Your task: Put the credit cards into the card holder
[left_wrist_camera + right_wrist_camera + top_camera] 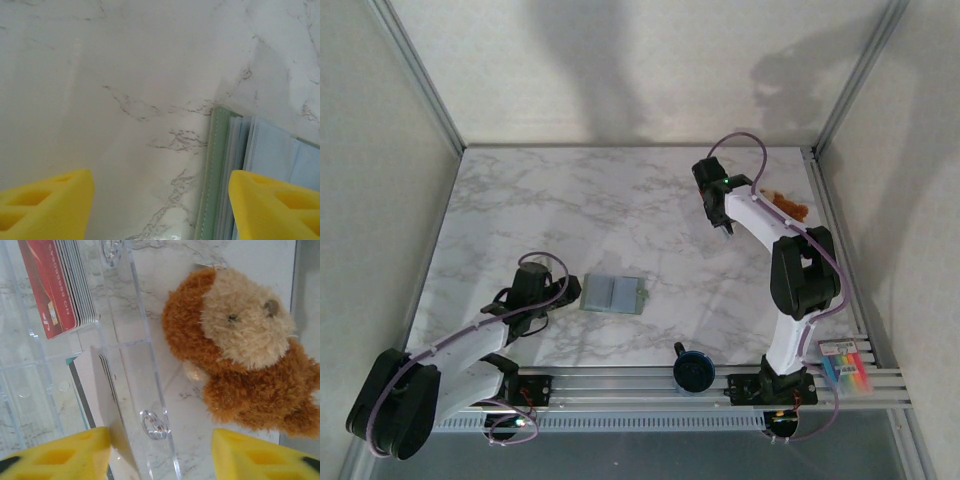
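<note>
Card holder (pixel 613 295) lies open and flat on the marble table (pixel 520 210), just right of the left gripper (pixel 160 205). Outer cover is grey-green with a stitched edge, inside leaves a paler blue-teal. Left gripper's yellow fingers are spread wide, holding nothing.

At the far right, the red card (pixel 45 285) fronts a stack standing in a clear rack (pixel 142 365). The white card (pixel 100 390), dark along one edge, leans in the next compartment. Right gripper (pixel 160 455) is spread above the rack, empty. Brown plush toy (pixel 250 350) sits just beside it.
</note>
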Robot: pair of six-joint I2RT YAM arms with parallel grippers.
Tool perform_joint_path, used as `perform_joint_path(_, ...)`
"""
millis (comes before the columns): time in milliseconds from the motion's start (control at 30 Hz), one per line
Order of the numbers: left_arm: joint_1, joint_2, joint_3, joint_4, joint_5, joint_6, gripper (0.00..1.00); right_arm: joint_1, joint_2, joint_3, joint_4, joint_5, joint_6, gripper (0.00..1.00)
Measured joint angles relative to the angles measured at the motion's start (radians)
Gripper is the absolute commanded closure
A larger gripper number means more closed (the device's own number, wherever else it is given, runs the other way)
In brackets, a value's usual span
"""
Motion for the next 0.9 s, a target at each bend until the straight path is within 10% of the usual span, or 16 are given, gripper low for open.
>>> perform_joint_path(333,0.000,0.031,0.008,0.009,0.008,0.008,0.28,0.001,0.001,0.004,-0.008,-0.001,-0.009,0.92)
perform_joint_path(900,0.000,0.052,0.019,0.010,0.014,0.014,0.28,0.003,-0.035,0.039,-0.092,-0.223,0.088,1.00)
